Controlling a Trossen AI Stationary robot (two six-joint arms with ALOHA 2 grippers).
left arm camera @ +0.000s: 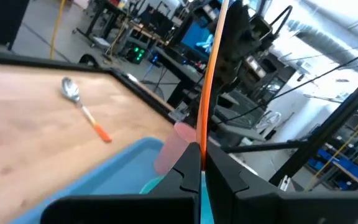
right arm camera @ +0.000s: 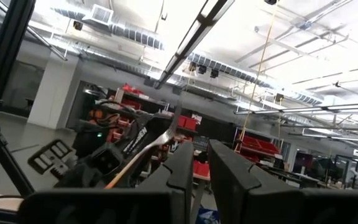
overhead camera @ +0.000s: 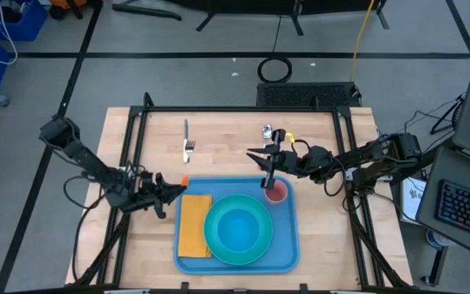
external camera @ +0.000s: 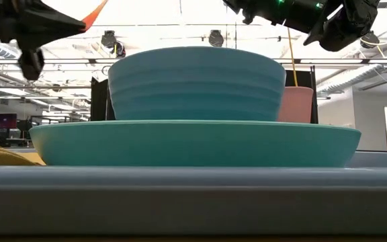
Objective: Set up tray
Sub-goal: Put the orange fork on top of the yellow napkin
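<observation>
The light-blue tray (overhead camera: 288, 245) lies at the table's near middle. On it are a yellow-orange napkin (overhead camera: 192, 227), a turquoise plate (external camera: 193, 144) with a bowl (external camera: 197, 84), and a pink cup (overhead camera: 277, 193) at the tray's far right corner. My left gripper (overhead camera: 175, 189) is above the tray's left rim, shut on an orange-handled utensil (left arm camera: 209, 93). My right gripper (overhead camera: 261, 162) hovers just beyond the cup, empty, with a narrow gap between its fingers (right arm camera: 188, 165). A knife (overhead camera: 188, 144) and an orange-handled spoon (left arm camera: 82, 109) lie on the bare wood beyond the tray. My left gripper pinches the utensil's orange handle (left arm camera: 202, 146) between its two fingers. The fingers come level from the table's left side. The utensil is lifted clear of tray and table. Its orange part sticks out past the fingers (overhead camera: 184, 180), and its metal end shows in the right wrist view (right arm camera: 173, 124).
A black frame (overhead camera: 235, 109) borders the wooden table top. Bare wood lies between the tray's far rim and the knife and spoon. The napkin's top (overhead camera: 194, 214) is bare.
</observation>
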